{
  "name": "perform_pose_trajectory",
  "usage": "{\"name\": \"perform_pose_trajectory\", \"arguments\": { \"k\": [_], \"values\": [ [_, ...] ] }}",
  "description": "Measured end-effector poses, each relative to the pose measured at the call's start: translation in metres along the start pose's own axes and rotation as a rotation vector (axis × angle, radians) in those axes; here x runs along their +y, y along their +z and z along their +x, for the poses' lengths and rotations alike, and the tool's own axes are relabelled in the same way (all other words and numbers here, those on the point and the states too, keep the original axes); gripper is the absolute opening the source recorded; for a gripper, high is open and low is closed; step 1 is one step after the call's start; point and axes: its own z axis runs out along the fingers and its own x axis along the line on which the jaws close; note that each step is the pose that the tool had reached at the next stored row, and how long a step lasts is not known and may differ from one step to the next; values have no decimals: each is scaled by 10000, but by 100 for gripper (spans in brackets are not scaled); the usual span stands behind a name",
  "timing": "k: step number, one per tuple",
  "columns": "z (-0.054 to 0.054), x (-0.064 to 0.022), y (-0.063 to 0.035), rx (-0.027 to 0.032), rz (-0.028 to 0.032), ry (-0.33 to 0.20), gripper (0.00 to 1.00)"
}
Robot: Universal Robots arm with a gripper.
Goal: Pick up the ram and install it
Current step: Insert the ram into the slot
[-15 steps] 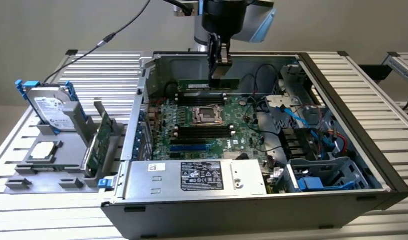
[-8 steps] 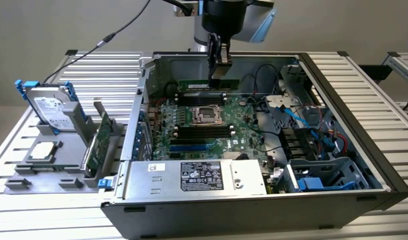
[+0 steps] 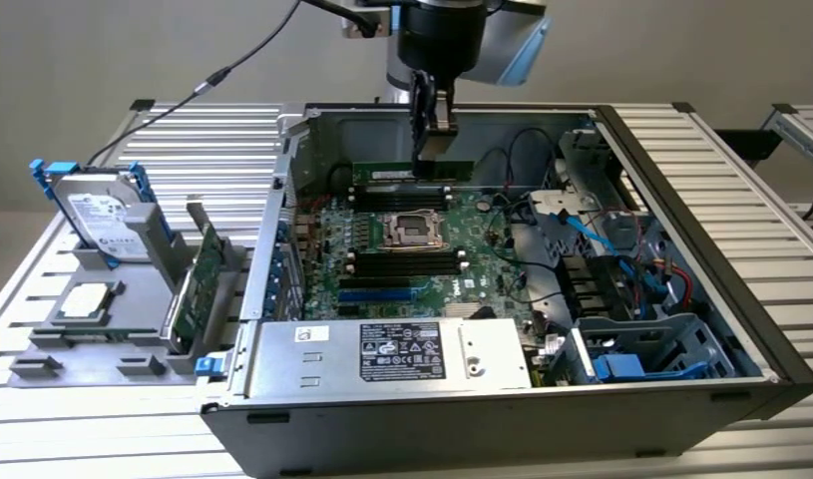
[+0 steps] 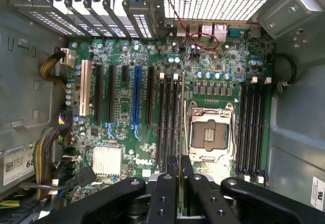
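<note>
Tool (image 3: 434,148) grips ram (image 3: 393,172); exterior view broadside, wrist view edge-on

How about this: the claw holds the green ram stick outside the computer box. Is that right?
Not outside. The exterior view shows the gripper holding the ram inside the open computer case, above the motherboard.

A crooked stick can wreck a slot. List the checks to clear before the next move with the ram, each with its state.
1. Ram held by the gripper: ok.
2. Ram edge running along the memory slots in the wrist view: ok.
3. Slots beside it empty: ok.
4. Slot latches open: cannot tell.
5. Ram seated: cannot tell.
6. Red cable away from the slots: ok.
</note>
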Motion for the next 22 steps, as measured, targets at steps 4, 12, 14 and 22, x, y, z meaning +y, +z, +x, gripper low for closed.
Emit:
{"name": "perform_pose_trajectory", "arguments": {
  "k": [4, 12, 14, 22],
  "values": [
    [89, 8, 78, -41, 1, 11, 14],
    [215, 6, 230, -149, 5, 21, 14],
    [228, 4, 266, -168, 6, 42, 14],
    [249, -18, 412, -183, -1, 213, 14]
  ]
}}
